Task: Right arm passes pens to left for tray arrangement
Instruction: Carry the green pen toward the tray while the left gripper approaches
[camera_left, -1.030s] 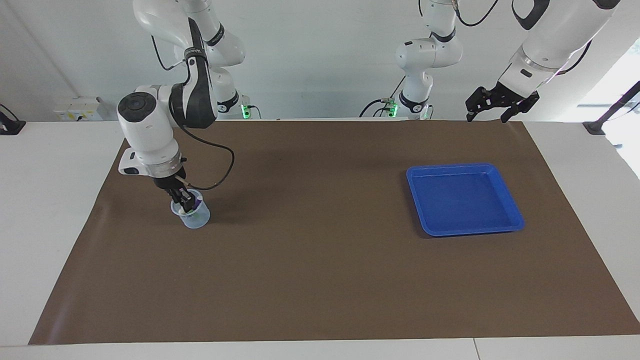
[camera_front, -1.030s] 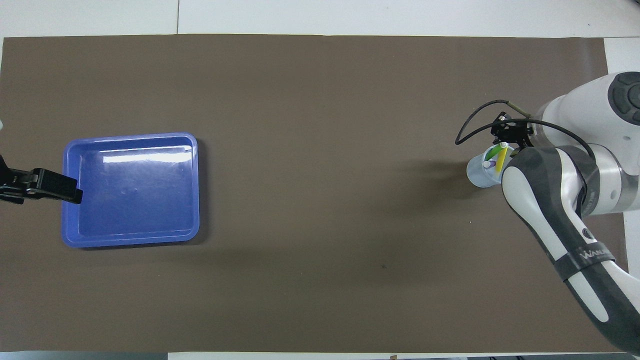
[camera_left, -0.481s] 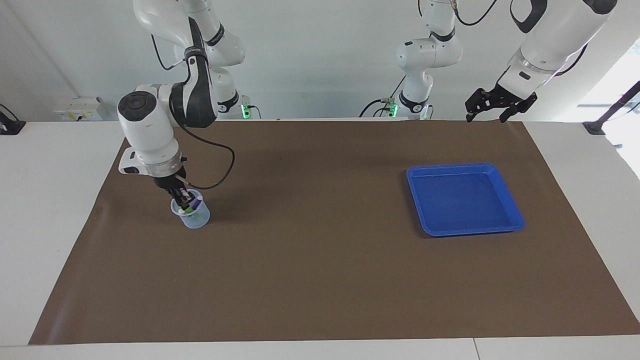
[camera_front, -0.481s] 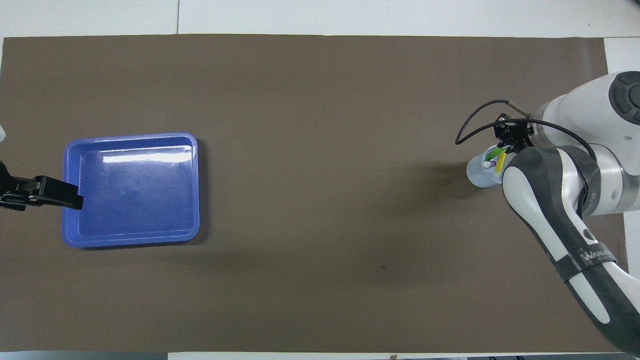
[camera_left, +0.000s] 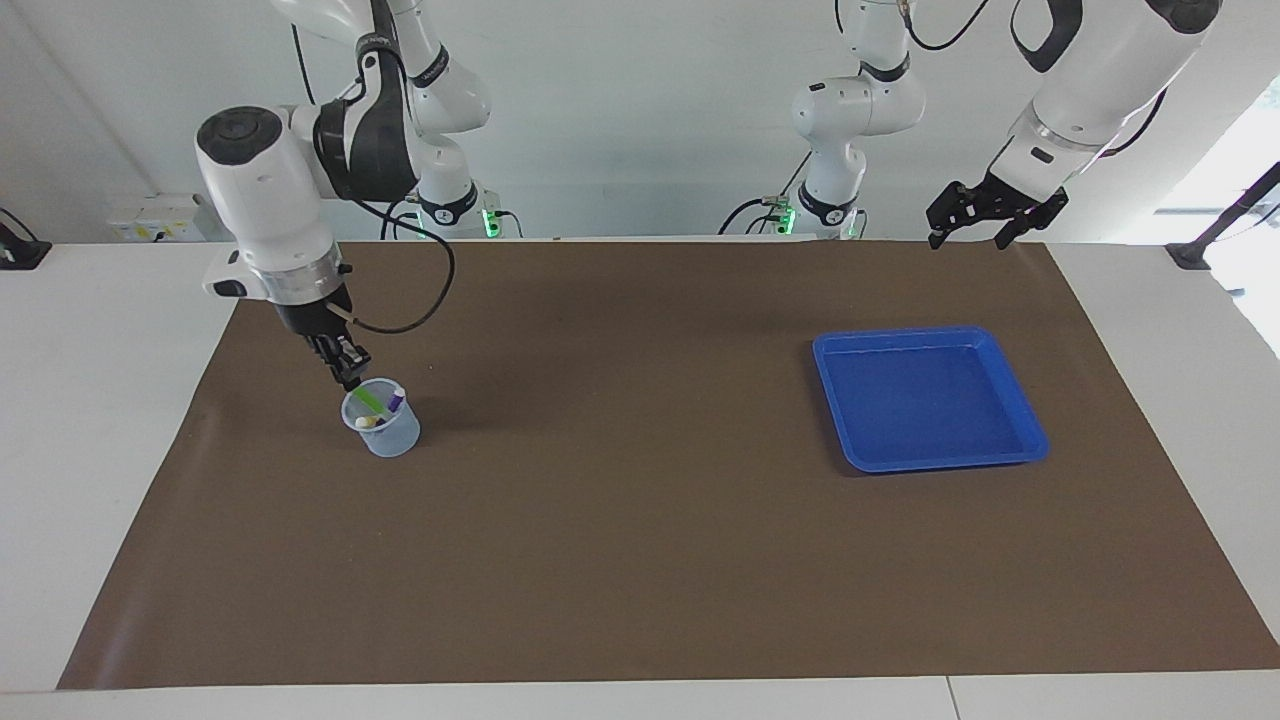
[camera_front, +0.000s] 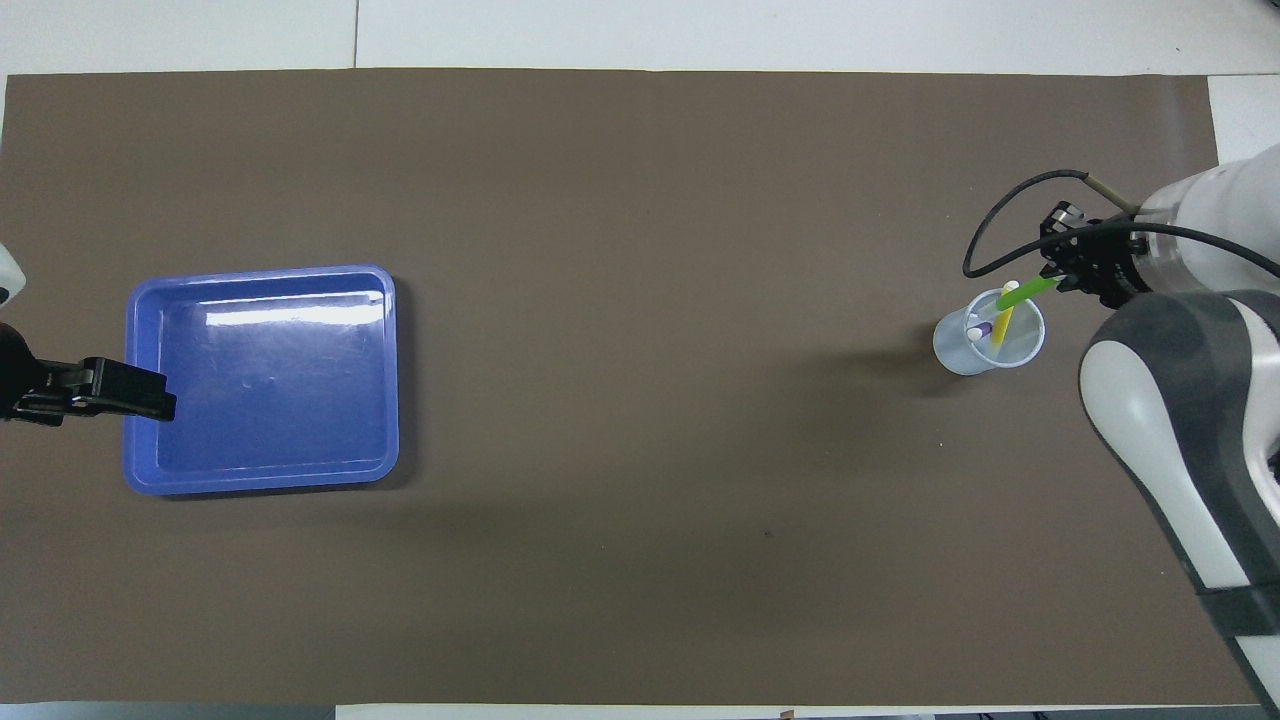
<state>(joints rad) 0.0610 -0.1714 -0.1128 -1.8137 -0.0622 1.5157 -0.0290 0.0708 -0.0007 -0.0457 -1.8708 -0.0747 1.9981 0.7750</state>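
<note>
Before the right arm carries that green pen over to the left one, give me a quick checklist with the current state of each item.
1. Right gripper shut on the green pen: ok.
2. Green pen clear of the translucent cup: not ok, its lower end is inside the cup.
3. Yellow pen and purple pen in the cup: ok.
4. Left gripper open for the handover: ok; it waits in the air at the left arm's end of the table.
5. Blue tray holds nothing: ok.
6. Grip firm enough for the pass: cannot tell.
</note>
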